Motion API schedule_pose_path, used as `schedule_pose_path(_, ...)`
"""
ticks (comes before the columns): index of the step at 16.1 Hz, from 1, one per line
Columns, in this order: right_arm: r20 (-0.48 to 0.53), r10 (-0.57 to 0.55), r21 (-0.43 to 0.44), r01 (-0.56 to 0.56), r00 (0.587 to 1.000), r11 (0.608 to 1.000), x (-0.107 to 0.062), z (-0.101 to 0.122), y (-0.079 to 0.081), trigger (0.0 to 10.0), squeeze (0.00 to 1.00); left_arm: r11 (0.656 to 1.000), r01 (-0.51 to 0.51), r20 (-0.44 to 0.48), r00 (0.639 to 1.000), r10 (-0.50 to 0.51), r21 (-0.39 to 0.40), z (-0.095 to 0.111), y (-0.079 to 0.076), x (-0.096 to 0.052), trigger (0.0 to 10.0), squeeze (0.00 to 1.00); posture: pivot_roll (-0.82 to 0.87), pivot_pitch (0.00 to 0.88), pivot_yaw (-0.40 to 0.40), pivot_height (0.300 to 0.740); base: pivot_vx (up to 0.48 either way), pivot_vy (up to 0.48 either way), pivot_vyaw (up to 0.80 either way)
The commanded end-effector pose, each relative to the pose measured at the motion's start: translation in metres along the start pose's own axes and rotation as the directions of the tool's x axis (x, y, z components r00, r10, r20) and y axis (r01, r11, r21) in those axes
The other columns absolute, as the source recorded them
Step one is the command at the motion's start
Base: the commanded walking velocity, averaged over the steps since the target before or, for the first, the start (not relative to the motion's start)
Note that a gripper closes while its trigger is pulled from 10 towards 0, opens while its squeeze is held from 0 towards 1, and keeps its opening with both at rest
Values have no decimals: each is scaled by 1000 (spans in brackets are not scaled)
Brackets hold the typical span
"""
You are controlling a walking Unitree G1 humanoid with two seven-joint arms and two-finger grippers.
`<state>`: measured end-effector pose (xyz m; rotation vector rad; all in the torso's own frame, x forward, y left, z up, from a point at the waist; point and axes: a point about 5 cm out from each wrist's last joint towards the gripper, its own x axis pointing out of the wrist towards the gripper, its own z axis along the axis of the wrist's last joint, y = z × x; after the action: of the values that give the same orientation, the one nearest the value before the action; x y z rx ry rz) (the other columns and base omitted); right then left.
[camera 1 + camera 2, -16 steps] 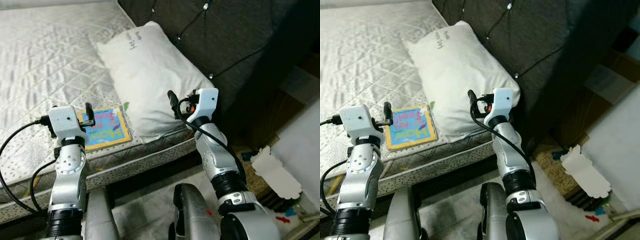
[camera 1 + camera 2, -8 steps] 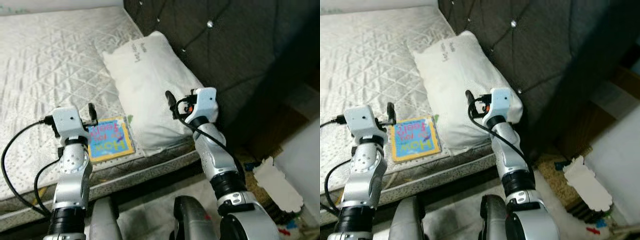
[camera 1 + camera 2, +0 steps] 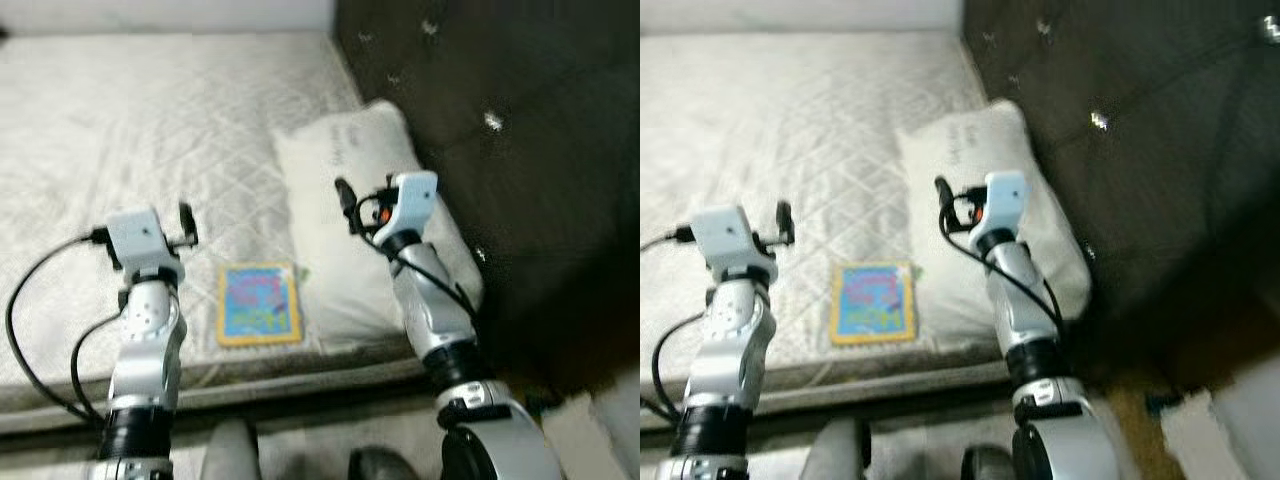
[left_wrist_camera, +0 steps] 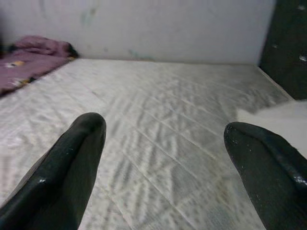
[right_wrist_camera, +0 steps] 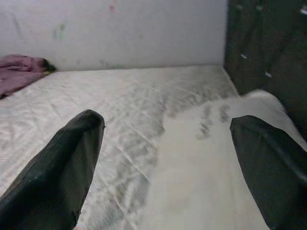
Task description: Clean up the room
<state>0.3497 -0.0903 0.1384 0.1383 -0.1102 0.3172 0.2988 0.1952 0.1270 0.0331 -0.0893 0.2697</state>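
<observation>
Robot is standing at the bed's near edge, both arms raised over the mattress (image 3: 120, 130). No item in either claw.

Left gripper (image 4: 165, 143): hovering above the quilted surface near the front edge, fingers (image 4: 72, 158) spread wide, nothing between them. Right gripper (image 5: 168, 143): hovering over the pillow (image 3: 350, 200), also spread wide and empty.

Nearest loose item: a picture book (image 3: 260, 303), yellow-bordered with a blue cover, lying flat on the mattress close to the front edge, between the two arms and just beside the pillow's lower corner. It is touching neither claw.

Farther back: the pillow is lying lengthwise along the dark padded headboard (image 3: 520, 150). Beyond, toward the far wall, a purple cloth (image 4: 33, 52) is bunched at the mattress corner.

Judgement on step: approach and lining-up stage; nothing is being picked yet. The book looks like the likeliest first target.

Next move calls for: bringing one claw down over the book and working a finger under an edge, since it is thin and lying flat on a soft surface. Left arm appears closer.
</observation>
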Motion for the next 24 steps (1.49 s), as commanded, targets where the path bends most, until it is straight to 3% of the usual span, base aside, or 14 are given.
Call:
schedule_pose_path(1, 5, -2, 3, 2, 1000, 1000, 1, 2, 0, 10000, 0, 1000, 23, -13, 1000, -23, 2, -2, -4, 0, 10000, 0, -23, 0, -51, 740, 0, 0, 0)
schedule_pose_path(2, 3, -1, 4, 1, 1000, 1000, 1, 1, 0, 10000, 0, 1000, 9, -30, 1000, -9, -19, -4, -5, 1, 10000, 0, -21, 0, -51, 740, 0, 0, 0)
schedule_pose_path(5, -1, -3, -3, 3, 1000, 1000, 0, -1, -2, 10000, 0, 1000, 10, -35, 999, -9, 27, -7, -5, 0, 10000, 0, -24, 0, -50, 740, 0, 0, 0)
schedule_pose_path(9, -10, -7, -11, 7, 1000, 1000, -2, -4, -5, 10000, 0, 1000, -14, -44, 999, 14, 2, -6, -5, 1, 10000, 0, -24, 0, -48, 740, 0, 0, 0)
schedule_pose_path(20, -26, 24, -55, -26, 999, 998, -1, -7, 1, 10000, 0, 998, 41, -29, 999, -42, -51, -7, -7, -2, 10000, 0, -19, 0, -51, 740, 0, 0, 0)
schedule_pose_path(24, -64, 27, -8, -28, 998, 1000, -1, -12, 2, 10000, 0, 996, 62, 0, 998, -63, -57, -5, -8, -1, 10000, 0, -18, 0, -53, 740, 0, 108, 0)
